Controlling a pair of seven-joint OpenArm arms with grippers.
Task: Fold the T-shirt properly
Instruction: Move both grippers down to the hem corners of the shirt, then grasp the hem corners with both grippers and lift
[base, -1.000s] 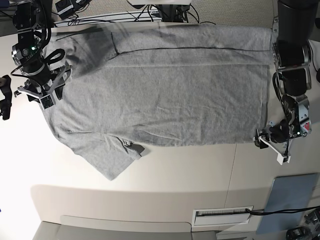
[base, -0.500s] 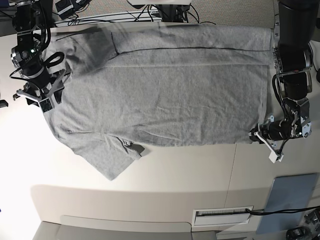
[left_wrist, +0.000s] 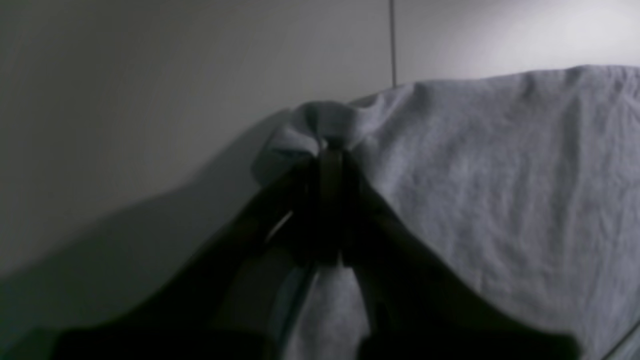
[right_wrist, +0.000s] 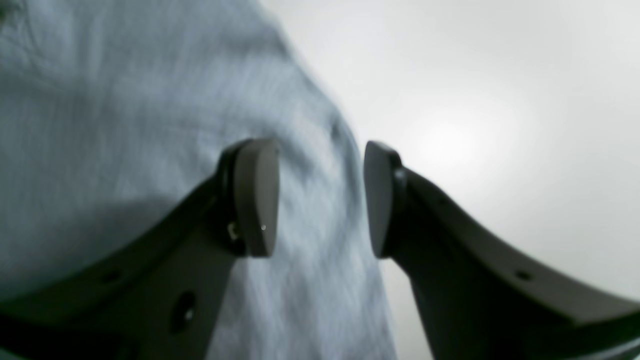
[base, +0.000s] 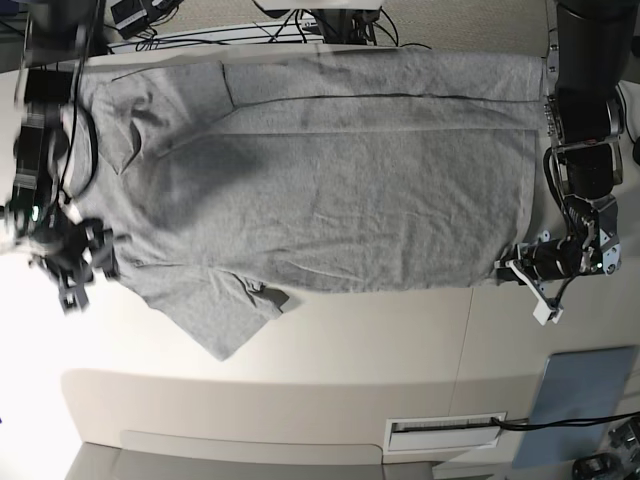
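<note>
T-shirt (base: 330, 180) lies spread flat across the tabletop (base: 400, 340), reaching its far edge. Left gripper (left_wrist: 330, 150) is clamped tight on a bunched hem corner. Right gripper (right_wrist: 320, 200) stands wide apart, straddling the shirt's edge, gripping nothing.

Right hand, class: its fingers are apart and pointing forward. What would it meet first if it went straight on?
Most likely the T-shirt: grey cloth lies between and ahead of the right hand. How near the cloth is cannot be judged.
</note>
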